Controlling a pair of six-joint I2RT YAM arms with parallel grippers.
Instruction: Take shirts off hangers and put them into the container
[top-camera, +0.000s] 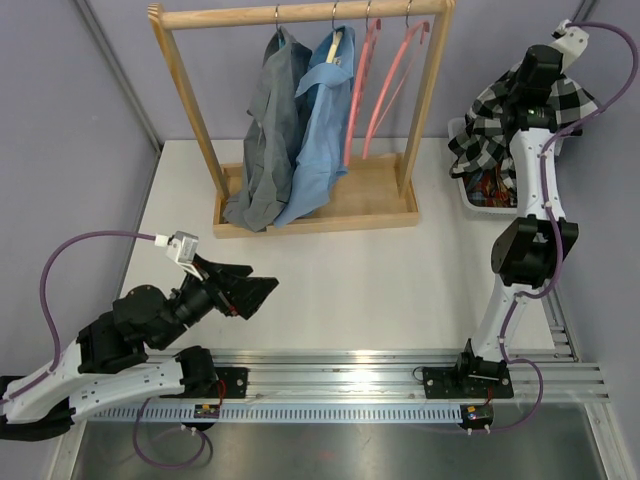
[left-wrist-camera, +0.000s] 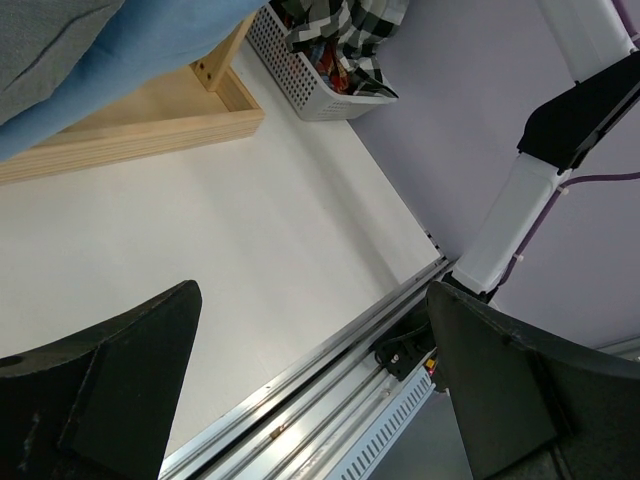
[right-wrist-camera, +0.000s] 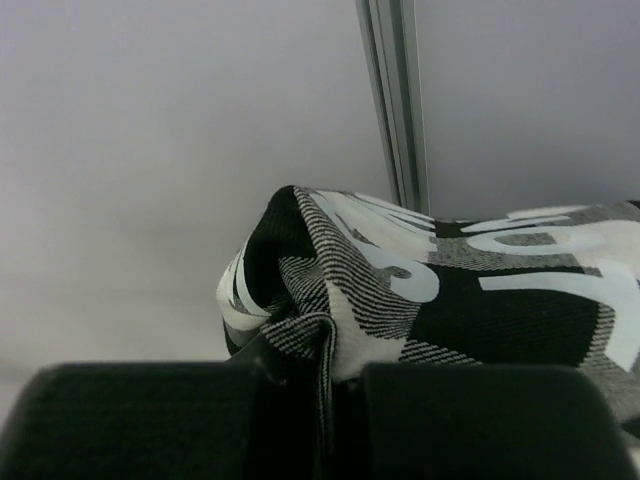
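My right hand (right-wrist-camera: 325, 375) pinches the black-and-white checked shirt (top-camera: 490, 125) over the white lattice plastic basket (top-camera: 478, 205) at two o'clock, left hand (top-camera: 262, 290) spread at eight, while the plain grey shirt (top-camera: 265, 130) and light blue shirt (top-camera: 322, 120) at twelve await unhanging.

No word could be read anywhere. The only writing was large white lettering (right-wrist-camera: 560, 255) printed on the black-and-white checked shirt (right-wrist-camera: 500, 320), seen close in the right wrist view. Its thick rounded strokes ran across the bunched cloth, broken by folds and cut off at the edge of the view, so no single letter could be told for certain. In the top view the same shirt (top-camera: 480, 135) was too small and crumpled for its print to show as writing
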